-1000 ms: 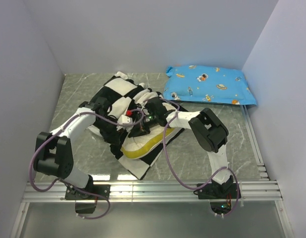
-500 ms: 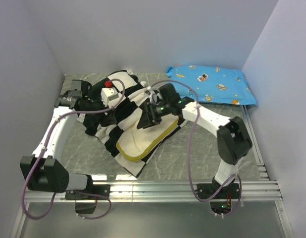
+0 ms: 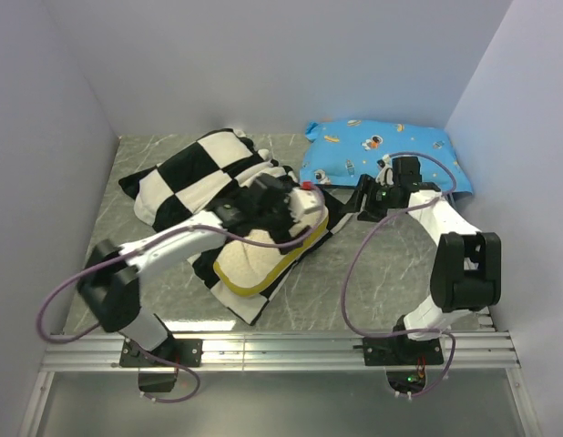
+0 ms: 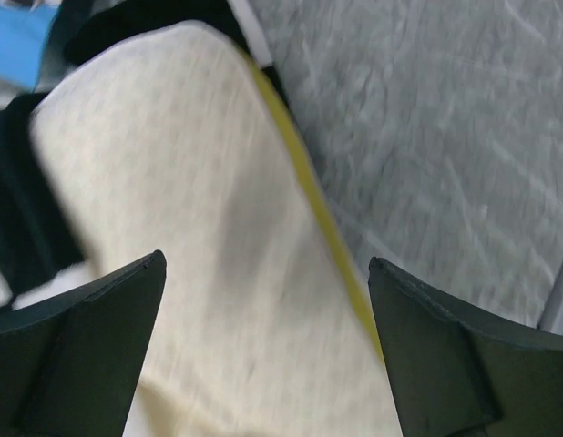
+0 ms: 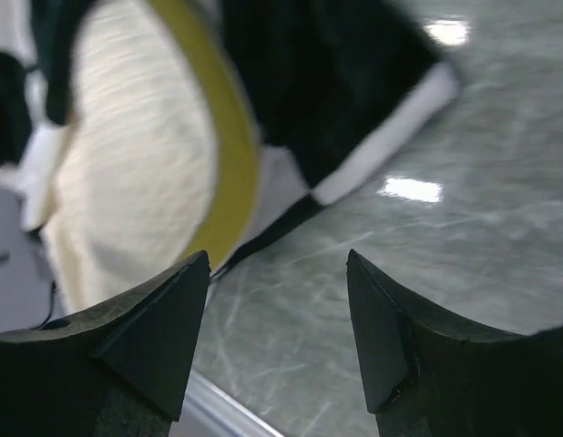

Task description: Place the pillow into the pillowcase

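Cream pillow (image 3: pixel 259 264) lies on top of the pillowcase (image 3: pixel 186 177); I see left gripper (image 4: pixel 263 273) and right gripper (image 5: pixel 277 264) wide, empty.

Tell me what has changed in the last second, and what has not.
The right tool drew back rightward from the pillow and is open over the table. The left tool swung in from the far left and hovers open above the pillow. The pillowcase got spread toward the far left. The pillow still lies on top of the pillowcase; the blue pillow stayed.
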Robot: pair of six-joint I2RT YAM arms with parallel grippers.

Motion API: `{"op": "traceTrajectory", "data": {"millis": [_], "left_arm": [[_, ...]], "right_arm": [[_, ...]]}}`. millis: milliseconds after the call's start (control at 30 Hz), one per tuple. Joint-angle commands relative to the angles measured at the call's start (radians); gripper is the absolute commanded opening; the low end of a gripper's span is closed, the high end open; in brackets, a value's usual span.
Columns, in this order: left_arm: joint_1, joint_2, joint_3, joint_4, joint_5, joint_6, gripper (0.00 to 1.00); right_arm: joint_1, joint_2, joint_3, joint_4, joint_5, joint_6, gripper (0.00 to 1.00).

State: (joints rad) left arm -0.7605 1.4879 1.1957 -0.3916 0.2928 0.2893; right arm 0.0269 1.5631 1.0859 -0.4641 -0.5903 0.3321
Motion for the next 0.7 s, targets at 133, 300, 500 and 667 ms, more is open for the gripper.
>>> {"op": "traceTrajectory", "data": {"millis": [133, 300, 500, 667], "left_arm": [[-0.143, 0.25, 0.186, 0.122, -0.29, -0.136, 0.99], [-0.128, 0.422, 0.237, 0.049, -0.458, -0.203, 0.99], [-0.034, 0.465, 0.288, -0.047, -0.24, -0.265, 0.2], [0.013, 0.361, 0.231, -0.029, -0.124, -0.25, 0.0]], "right_arm": [[-0.004, 0.17, 0.058, 0.081, 0.123, 0.01, 0.72], [-0.004, 0.233, 0.066, 0.102, 0.092, 0.039, 0.86], [0.004, 0.313, 0.06, 0.128, 0.081, 0.058, 0.86], [0.044, 0.396, 0.081, 0.183, 0.092, 0.094, 0.85]]}}
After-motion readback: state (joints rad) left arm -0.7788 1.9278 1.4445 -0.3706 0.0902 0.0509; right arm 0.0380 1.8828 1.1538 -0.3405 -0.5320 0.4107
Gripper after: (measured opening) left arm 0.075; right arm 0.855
